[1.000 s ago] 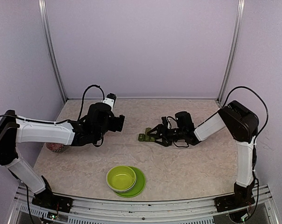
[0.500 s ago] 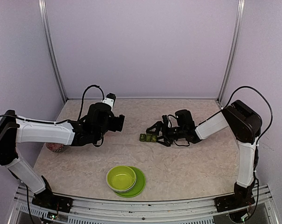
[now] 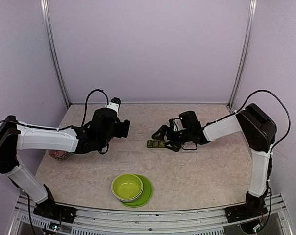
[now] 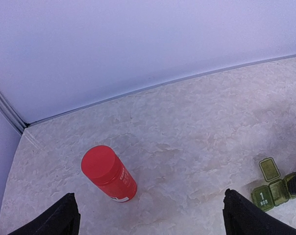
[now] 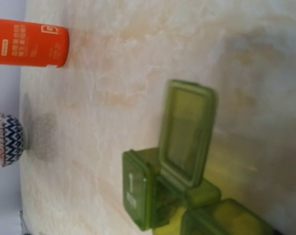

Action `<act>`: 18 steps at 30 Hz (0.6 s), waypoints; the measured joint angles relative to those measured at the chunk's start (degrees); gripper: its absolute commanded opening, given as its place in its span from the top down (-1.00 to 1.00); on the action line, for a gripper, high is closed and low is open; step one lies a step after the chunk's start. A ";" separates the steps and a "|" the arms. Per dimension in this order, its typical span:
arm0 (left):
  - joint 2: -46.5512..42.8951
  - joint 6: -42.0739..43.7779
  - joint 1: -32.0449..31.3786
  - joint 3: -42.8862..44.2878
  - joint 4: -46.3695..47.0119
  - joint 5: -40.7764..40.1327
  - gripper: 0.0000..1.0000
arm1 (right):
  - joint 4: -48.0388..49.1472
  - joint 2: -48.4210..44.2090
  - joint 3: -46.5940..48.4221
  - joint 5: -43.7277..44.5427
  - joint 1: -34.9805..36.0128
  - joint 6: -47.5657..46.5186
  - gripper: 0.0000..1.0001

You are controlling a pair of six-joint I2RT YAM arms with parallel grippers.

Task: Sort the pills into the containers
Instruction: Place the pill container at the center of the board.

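Preparation, by the look of it, at mid-frame: the right tool (image 3: pixel 161 139), jaws spread and gripping nothing, is hovering just beside the containers (image 3: pixel 156 144) lying on the bench (image 3: pixel 207 166). One lid (image 5: pixel 187 129) is standing open; no pills are showing anywhere. The left tool (image 4: pixel 150 220), released, is facing the capped red bottle (image 4: pixel 109 174), likely needing uncapping next.

The dark green three-compartment containers (image 3: pixel 156 144) lie flat mid-table (image 3: pixel 211 171), one lid open.
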 measured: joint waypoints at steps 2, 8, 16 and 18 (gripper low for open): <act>0.00 -0.07 0.00 0.00 -0.02 -0.28 -0.98 | -2.40 0.00 1.70 1.22 0.46 -0.31 -1.00; 0.00 -0.07 -0.04 0.02 -0.07 -0.96 -0.98 | -8.00 0.00 5.16 4.46 1.31 -1.60 -1.00; 0.00 -0.04 -0.04 0.02 -0.33 -1.84 -0.98 | -14.49 0.00 8.37 7.54 2.82 -4.46 -1.00; 0.00 -0.04 -0.04 0.02 -0.52 -2.03 -0.98 | -15.67 0.00 8.50 8.24 3.32 -5.05 -1.00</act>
